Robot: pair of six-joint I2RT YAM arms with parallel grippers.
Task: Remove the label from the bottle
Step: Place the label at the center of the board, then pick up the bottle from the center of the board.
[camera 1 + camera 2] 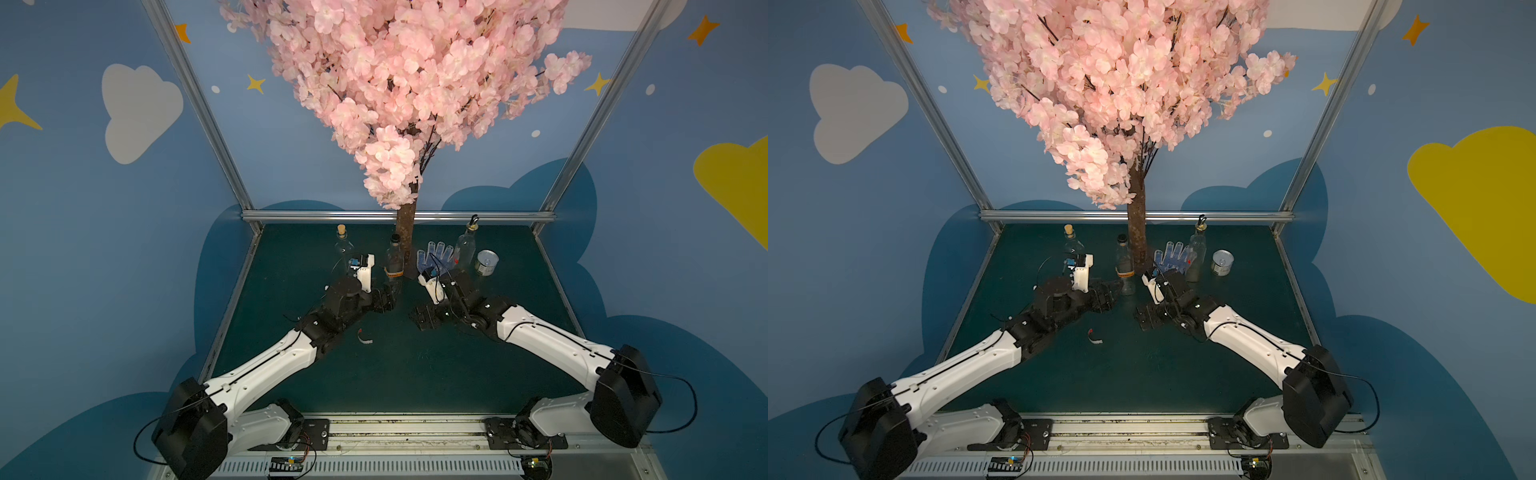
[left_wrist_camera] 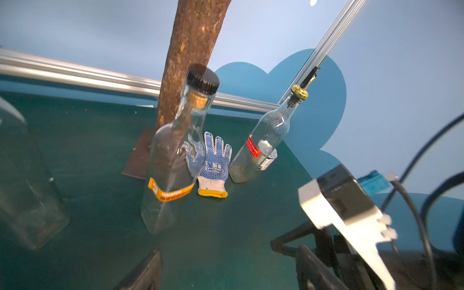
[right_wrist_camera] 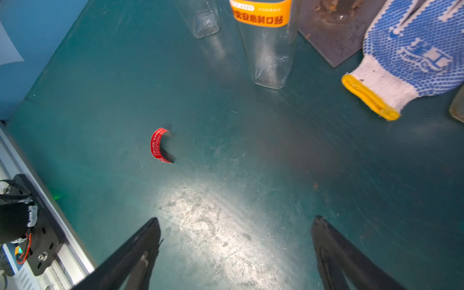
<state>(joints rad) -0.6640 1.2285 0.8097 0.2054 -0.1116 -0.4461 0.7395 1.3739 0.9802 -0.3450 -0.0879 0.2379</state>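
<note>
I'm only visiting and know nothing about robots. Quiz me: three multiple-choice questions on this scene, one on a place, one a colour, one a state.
1. The curled red label strip lies: A on the green tabletop; B in a drawer; C on a shelf.
2. The band on the black-capped clear glass bottle is: A purple; B orange; C white.
3. That bottle is: A lying down; B broken; C upright.
Key: A, bare tabletop surrounds it; B, wrist views show orange; C, both top views show it standing.

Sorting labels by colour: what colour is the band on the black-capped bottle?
The band is orange with dark lettering, clearest in the right wrist view.
</note>
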